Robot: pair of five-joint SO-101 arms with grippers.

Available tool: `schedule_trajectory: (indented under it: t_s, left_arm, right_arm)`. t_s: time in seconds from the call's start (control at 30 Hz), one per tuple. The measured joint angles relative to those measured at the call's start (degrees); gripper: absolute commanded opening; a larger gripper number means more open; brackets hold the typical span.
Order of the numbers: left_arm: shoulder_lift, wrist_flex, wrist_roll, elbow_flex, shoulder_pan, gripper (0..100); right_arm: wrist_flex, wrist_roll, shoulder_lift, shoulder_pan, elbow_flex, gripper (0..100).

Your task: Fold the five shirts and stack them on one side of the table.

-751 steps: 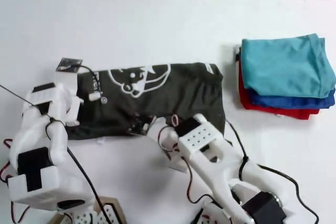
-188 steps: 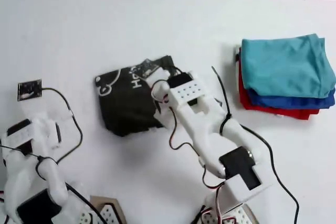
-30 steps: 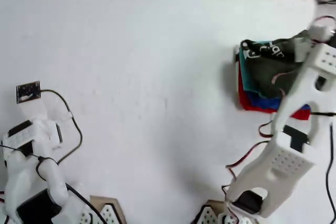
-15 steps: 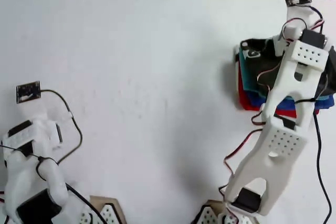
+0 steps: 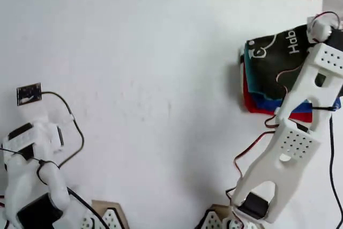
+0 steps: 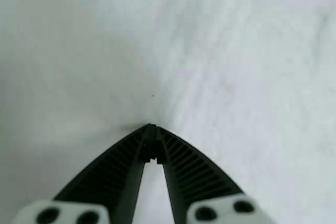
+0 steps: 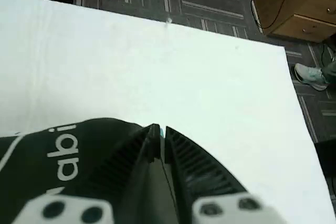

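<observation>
A folded black shirt point(image 5: 273, 60) with white print lies on top of a stack at the table's right side. Under it show the edges of a teal shirt point(image 5: 247, 56), a blue shirt point(image 5: 269, 102) and a red shirt point(image 5: 251, 97). My right gripper point(image 7: 157, 129) is at the black shirt's point(image 7: 63, 156) far edge, shut on the cloth, with a sliver of teal at its tip. In the high view the right arm point(image 5: 300, 127) stretches over the stack's right half. My left gripper point(image 6: 151, 129) is shut with nothing in it, low over bare table at the front left.
The left arm point(image 5: 32, 143) rests folded near the front left corner, its cable looping beside it. The white table point(image 5: 150, 68) is bare between the arms. Beyond the table's far edge there is carpeted floor point(image 7: 210, 3) and a wooden cabinet point(image 7: 294, 3).
The right arm shifted over the stack, first toward the far edge, then back to the right. The black shirt now lies flatter on the stack with its print showing. The left arm kept still.
</observation>
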Motion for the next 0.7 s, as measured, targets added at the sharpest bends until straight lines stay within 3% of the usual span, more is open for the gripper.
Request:
schedule_trajectory:
  t_s: [0.5, 0.7]
  left_arm:
    - [0.00, 0.00, 0.00, 0.00, 0.00, 3]
    - [0.00, 0.00, 0.00, 0.00, 0.00, 3]
  right_arm:
    - [-0.35, 0.00, 7.74, 3.43, 0.70, 1.9]
    - [-0.53, -0.35, 7.74, 7.47, -7.21, 1.9]
